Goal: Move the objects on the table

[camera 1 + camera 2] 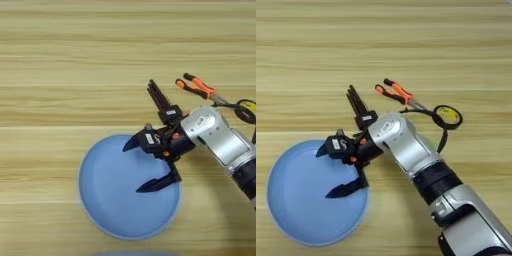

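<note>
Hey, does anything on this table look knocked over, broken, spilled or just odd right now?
Nothing stands out. The plate lies flat and empty, with the open right gripper over its right side. The hex-key set and pliers lie intact on the table beyond the arm. No spill or damage shows.

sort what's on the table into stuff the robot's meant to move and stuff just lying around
To move:
- light-blue plate, with the open tool above it
- orange-and-black pliers
- black hex-key set

Just lying about:
- black ring with a yellow centre, under a black cable beside the pliers
- small green piece, mostly hidden behind the arm
</note>
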Controlling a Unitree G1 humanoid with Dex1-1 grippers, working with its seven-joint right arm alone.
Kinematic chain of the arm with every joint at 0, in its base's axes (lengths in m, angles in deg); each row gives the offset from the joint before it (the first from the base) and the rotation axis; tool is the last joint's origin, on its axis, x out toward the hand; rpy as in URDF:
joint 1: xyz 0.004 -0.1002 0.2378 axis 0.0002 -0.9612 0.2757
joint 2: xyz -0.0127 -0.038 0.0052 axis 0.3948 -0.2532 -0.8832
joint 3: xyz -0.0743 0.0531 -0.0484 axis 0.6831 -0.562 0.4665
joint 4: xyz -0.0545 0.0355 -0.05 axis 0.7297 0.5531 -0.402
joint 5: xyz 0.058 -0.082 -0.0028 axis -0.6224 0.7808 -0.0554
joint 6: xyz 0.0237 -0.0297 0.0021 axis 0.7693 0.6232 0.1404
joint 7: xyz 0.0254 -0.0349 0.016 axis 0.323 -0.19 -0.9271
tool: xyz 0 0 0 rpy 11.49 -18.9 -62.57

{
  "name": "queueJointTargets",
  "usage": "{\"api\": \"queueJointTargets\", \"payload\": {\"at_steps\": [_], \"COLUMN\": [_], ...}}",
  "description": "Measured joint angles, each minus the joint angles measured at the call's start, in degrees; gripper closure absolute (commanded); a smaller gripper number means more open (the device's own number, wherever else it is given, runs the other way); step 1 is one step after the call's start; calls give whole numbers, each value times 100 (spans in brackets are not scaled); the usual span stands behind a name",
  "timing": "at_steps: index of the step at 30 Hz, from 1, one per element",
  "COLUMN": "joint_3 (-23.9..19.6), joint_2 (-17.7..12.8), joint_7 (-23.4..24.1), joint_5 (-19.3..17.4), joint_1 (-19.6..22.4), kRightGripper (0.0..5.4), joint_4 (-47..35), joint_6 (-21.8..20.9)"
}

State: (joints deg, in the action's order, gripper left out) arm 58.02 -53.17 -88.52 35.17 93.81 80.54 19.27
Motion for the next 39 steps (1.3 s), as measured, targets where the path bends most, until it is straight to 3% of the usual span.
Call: {"api": "queueJointTargets", "payload": {"at_steps": [6,11,15,31,39], "joint_3": [-24,-169,-281,-366,-550], "joint_2": [317,678,873,915,800], "joint_7": [593,1444,1867,1844,1532], "joint_5": [220,358,413,431,346], "joint_1": [417,775,1012,1069,1010], "kRightGripper": [3,3,3,3,3], "joint_4": [598,1238,1659,1729,1574], "joint_6": [-14,93,132,118,297]}}
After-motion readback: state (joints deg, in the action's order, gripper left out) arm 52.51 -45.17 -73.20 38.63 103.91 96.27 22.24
